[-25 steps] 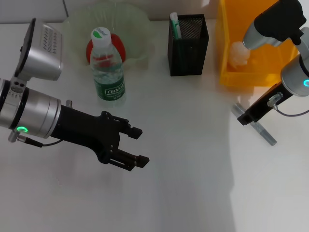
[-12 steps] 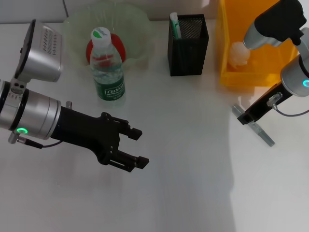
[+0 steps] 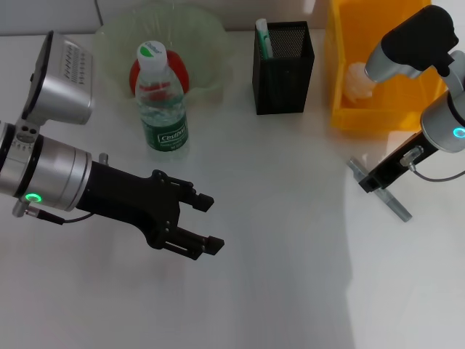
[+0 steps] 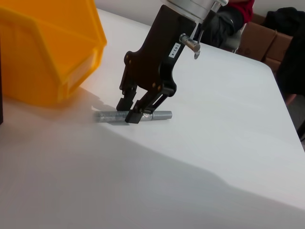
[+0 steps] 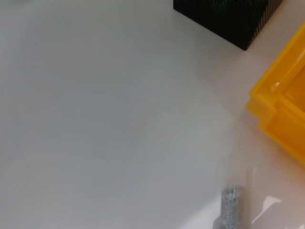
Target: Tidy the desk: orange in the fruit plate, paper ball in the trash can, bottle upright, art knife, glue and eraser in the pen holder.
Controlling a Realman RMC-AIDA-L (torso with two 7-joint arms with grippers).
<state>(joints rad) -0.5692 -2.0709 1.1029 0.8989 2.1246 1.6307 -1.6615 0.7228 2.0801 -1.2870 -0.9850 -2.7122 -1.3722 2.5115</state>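
My right gripper (image 4: 133,110) straddles the slim grey metallic art knife (image 4: 132,116) lying flat on the white desk (image 3: 290,254) beside the yellow plastic bin (image 3: 363,65), fingers parted around it. My left gripper (image 3: 207,222) hovers open over bare desk.

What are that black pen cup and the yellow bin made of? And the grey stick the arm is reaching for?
The pen holder looks like black metal mesh: fine perforations show on its walls. The yellow bin seems to be glossy moulded plastic, with smooth, thick rims. The art knife under the right gripper looks like silvery metal with a matte, speckled sheen, though coated plastic is possible.
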